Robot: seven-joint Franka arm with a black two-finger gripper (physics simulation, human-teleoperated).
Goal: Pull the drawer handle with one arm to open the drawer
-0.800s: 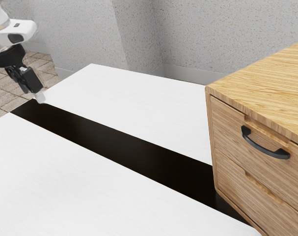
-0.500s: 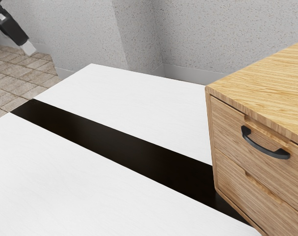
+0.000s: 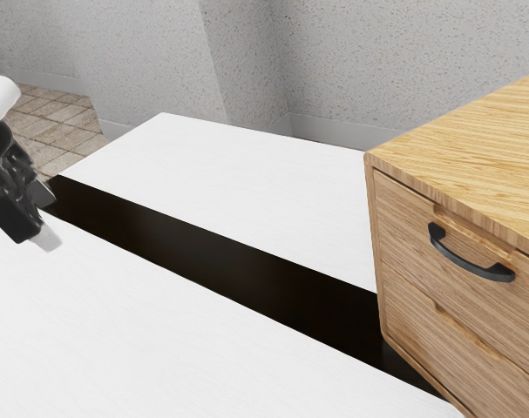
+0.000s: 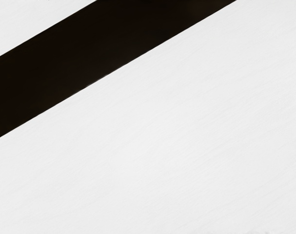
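A wooden cabinet (image 3: 473,165) stands on the table at the exterior view's right. Its upper drawer front (image 3: 421,226) lies flush with the cabinet face and carries a curved black handle (image 3: 469,259). My black gripper (image 3: 43,240) hangs at the exterior view's far left edge, just above the white tabletop and far from the handle. Nothing is held in it. The wrist view looks straight down on the white tabletop (image 4: 187,146) and the black stripe (image 4: 79,58) beneath my hand.
A wide black stripe (image 3: 220,261) runs across the white table (image 3: 238,174) from the left edge to the cabinet's foot. A lower drawer front (image 3: 456,348) sits under the upper one. Grey walls and a tiled floor (image 3: 55,131) lie behind.
My hand rose toward the exterior view's upper left corner, then came down. It now sits lower and nearer the camera, over the white tabletop beside the stripe. The drawer has not moved.
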